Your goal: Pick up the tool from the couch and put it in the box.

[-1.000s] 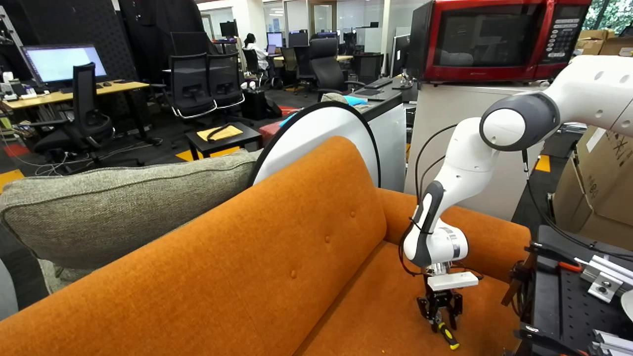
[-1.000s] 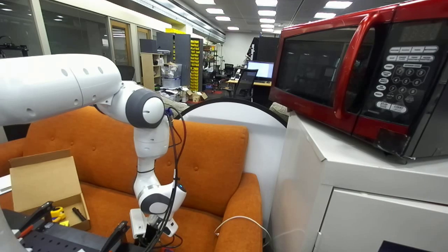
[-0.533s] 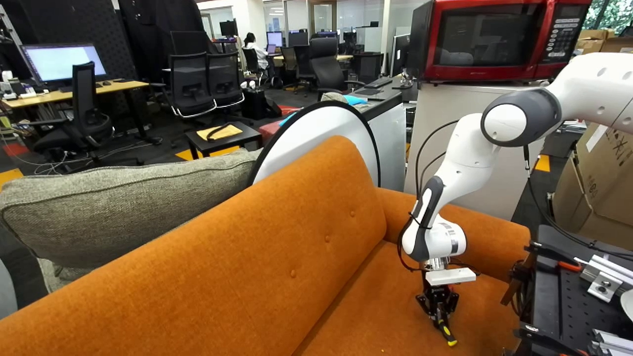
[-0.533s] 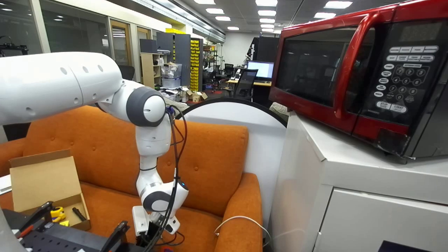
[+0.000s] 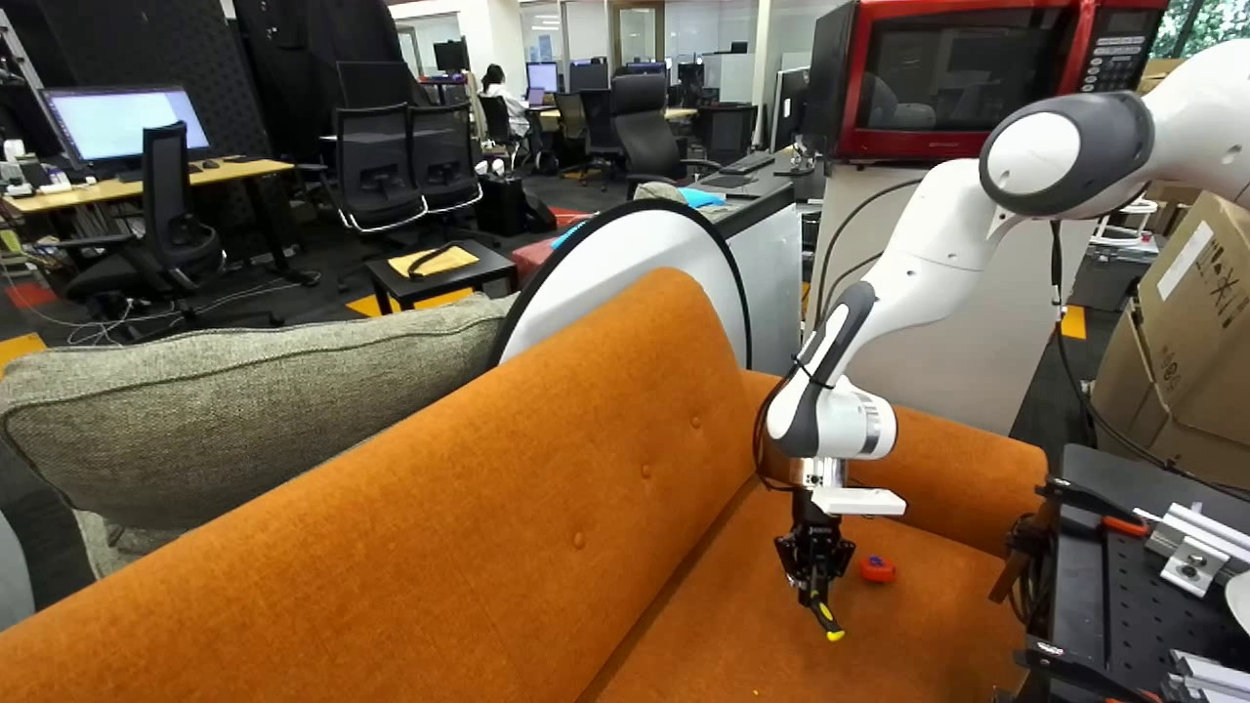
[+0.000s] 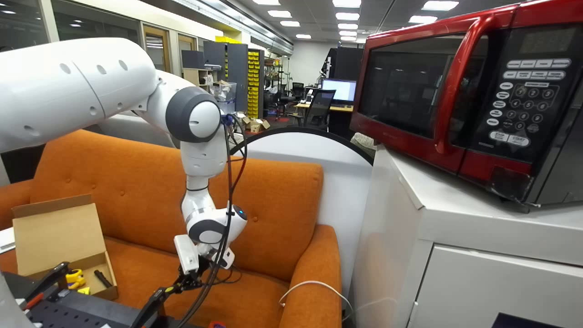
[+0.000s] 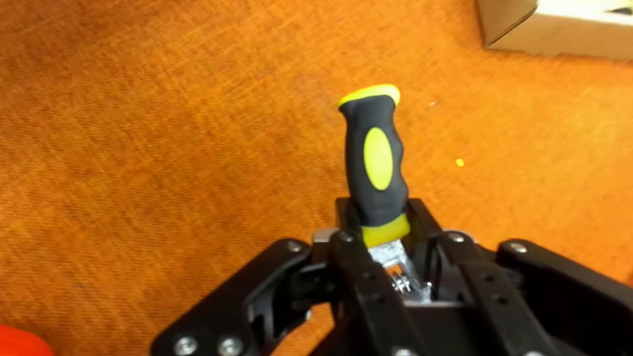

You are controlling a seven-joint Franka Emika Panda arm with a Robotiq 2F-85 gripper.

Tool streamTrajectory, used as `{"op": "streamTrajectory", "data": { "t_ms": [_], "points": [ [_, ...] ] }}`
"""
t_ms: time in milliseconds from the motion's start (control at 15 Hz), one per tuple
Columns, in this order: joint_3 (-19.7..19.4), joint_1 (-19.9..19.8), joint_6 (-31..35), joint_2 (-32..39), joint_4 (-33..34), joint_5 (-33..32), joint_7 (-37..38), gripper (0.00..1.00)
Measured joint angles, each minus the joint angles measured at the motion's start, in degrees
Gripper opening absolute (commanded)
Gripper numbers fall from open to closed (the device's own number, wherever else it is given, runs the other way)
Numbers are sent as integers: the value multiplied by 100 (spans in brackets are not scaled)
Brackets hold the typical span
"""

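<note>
1. Over the couch (image 5: 576, 469), off the edge of the bench (image 5: 1082, 576) facing it, the tool (image 7: 383, 213) is clenched on the yellow-and-black implement (image 7: 377, 158).
2. Near the tool, toward the bench corner nearest the armrest (image 5: 962, 474), a red piece (image 5: 877, 570) lies on the couch.
3. Beyond that edge, the box (image 6: 59, 237) sits lid-up on the couch, holding a yellow item (image 6: 75, 279) and a black item (image 6: 103, 279).

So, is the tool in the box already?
No, the wrist view shows the tool held in the gripper, with the box apart from it at the upper right.
</note>
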Motion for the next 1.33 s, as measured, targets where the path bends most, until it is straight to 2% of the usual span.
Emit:
{"op": "streamTrajectory", "data": {
  "t_ms": [333, 533, 1000, 1333],
  "points": [
    [853, 109, 2, -1048, -734, -22, -741, 7],
    [1187, 479, -17, -1378, -911, -145, -991, 7],
    [1348, 1909, -217, -1414, -741, -990, -1095, 7],
    [1329, 2717, -699, -1391, -389, -1533, -1104, 7]
  ]
}}
